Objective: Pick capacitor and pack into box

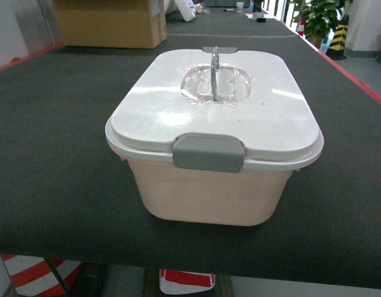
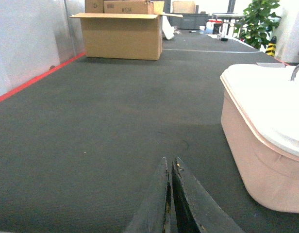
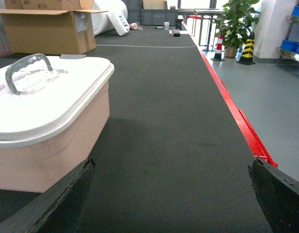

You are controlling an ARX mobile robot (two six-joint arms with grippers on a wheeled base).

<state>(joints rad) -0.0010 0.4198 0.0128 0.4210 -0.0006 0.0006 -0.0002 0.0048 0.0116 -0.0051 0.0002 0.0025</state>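
The box (image 1: 209,192), a pale pink tub, stands in the middle of the dark table with its white lid (image 1: 265,105) on, grey clasp (image 1: 208,152) at the front and clear handle (image 1: 214,73) upright. No capacitor shows in any view. My left gripper (image 2: 170,162) is shut with nothing between its fingers, low over the mat to the left of the box (image 2: 256,160). My right gripper (image 3: 171,165) is open wide and empty, to the right of the box (image 3: 47,145). Neither gripper shows in the head view.
A brown cardboard carton (image 1: 110,23) stands at the far left of the table, also the carton (image 2: 123,35) and the carton (image 3: 47,30). The table's red edge (image 3: 237,121) runs along the right, with floor, a plant (image 3: 237,22) and striped cones beyond.
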